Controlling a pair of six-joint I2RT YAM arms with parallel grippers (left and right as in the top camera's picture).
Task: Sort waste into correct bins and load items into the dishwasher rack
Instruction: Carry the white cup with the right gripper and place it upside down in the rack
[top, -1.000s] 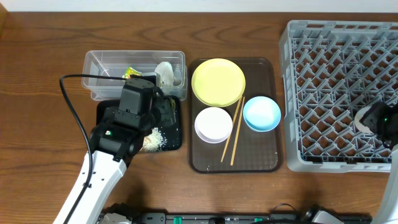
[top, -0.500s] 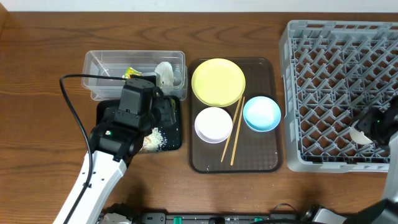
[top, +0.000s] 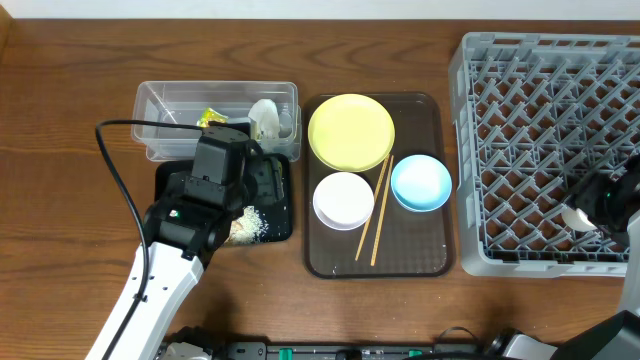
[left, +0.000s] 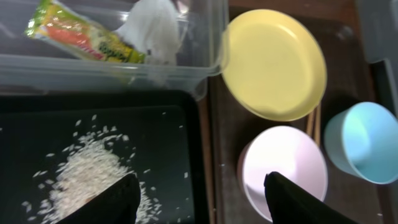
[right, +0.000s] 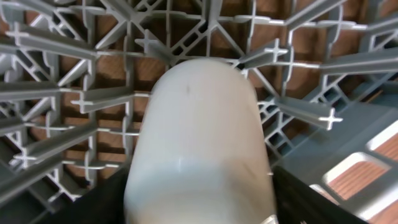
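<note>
My left gripper (left: 202, 202) hangs open over the black tray (left: 161, 143), its fingers apart with nothing between them. Rice scraps (left: 81, 174) lie on that tray. The clear tub (top: 160, 100) holds the wrapper (left: 81, 37) and the paper wad (left: 152, 28). On the brown tray are the yellow plate (top: 350, 132), white bowl (top: 343, 200), blue bowl (top: 420, 183) and chopsticks (top: 375, 215). My right gripper (right: 202, 205) is low in the dishwasher rack (top: 455, 150). The white cup (right: 199, 137) lies on the grid and fills the gap between its fingers; I cannot see whether they press on it.
The brown serving tray (top: 420, 250) sits between the two bins and the rack. The left arm's black cable (top: 115, 180) loops over the table left of the black tray. Raised rack walls (right: 348, 124) stand close on my right gripper's right side.
The right gripper with the white cup has shifted slightly toward the rack's near edge and lower. The left arm stays in place over the black tray.
</note>
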